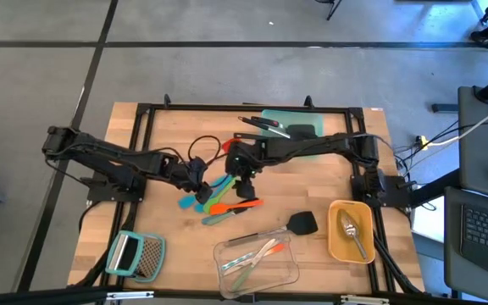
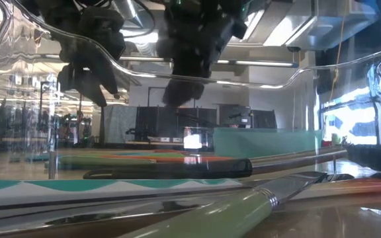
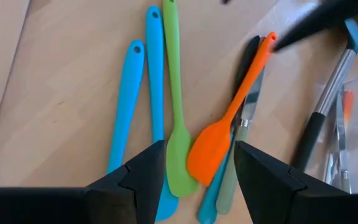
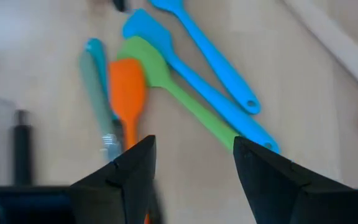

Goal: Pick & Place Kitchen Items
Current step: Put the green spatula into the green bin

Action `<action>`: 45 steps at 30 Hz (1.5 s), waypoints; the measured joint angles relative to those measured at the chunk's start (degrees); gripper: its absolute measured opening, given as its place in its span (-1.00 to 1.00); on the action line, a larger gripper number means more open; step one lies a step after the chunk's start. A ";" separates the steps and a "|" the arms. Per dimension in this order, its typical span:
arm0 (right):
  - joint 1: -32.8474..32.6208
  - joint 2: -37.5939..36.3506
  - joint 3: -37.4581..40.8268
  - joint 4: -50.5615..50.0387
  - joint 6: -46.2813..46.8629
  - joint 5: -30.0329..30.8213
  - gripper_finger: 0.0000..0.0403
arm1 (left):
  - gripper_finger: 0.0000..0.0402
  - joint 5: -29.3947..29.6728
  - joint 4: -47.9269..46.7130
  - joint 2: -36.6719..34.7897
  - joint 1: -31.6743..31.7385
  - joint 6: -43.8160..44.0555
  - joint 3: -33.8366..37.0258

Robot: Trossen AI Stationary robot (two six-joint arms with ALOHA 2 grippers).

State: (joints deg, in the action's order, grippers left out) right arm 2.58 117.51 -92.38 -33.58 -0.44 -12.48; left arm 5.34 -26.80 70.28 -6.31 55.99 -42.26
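Observation:
A loose bunch of slim spatulas lies on the wooden table (image 1: 168,135) near its middle: two blue ones (image 3: 129,106), a green one (image 3: 176,112), an orange one (image 3: 225,130) and a teal one (image 4: 97,81). My left gripper (image 3: 194,180) hangs open above them from the left, with the orange blade showing between its fingers. My right gripper (image 4: 194,168) hangs open above the same bunch (image 1: 219,203) from the right, over the green handle (image 4: 197,115). Neither touches anything. A black spatula (image 1: 291,227) with a steel handle lies nearer the front.
A clear container (image 1: 257,263) with a few utensils stands at the front edge. To its right is a yellow container (image 1: 352,230) holding a silver spoon. A teal container (image 1: 299,127) with tools sits at the back, and a flat grater (image 1: 135,254) lies at the front left.

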 joint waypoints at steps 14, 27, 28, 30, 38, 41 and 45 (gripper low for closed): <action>2.02 1.18 0.00 2.25 -4.29 1.47 0.08 | -0.08 29.83 -11.76 -2.48 -16.03 8.24 0.07; 3.02 1.89 0.00 8.44 -8.58 -1.03 0.08 | -0.08 38.29 7.02 -9.26 -27.10 23.34 11.91; 3.11 2.37 0.00 8.32 -9.11 -2.14 0.08 | -0.08 38.71 7.21 -9.95 -27.52 23.36 11.89; 3.15 3.96 0.00 8.64 -9.62 -3.51 0.08 | -0.08 39.11 7.29 -11.26 -28.00 23.35 11.89; 3.13 9.08 0.05 7.91 -12.01 -3.79 0.08 | -0.08 39.19 6.39 -13.95 -28.17 23.32 11.89; 3.17 9.81 0.07 7.65 -12.93 -2.04 0.08 | -0.08 39.17 6.19 -13.94 -28.14 23.33 11.89; 3.20 10.38 0.00 7.06 -13.07 -1.48 0.08 | -0.08 39.17 6.04 -13.94 -28.14 23.34 11.89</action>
State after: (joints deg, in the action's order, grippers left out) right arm 5.78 127.89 -92.38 -26.52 -13.52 -13.96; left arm 44.51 -20.76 56.34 -34.46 79.33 -30.37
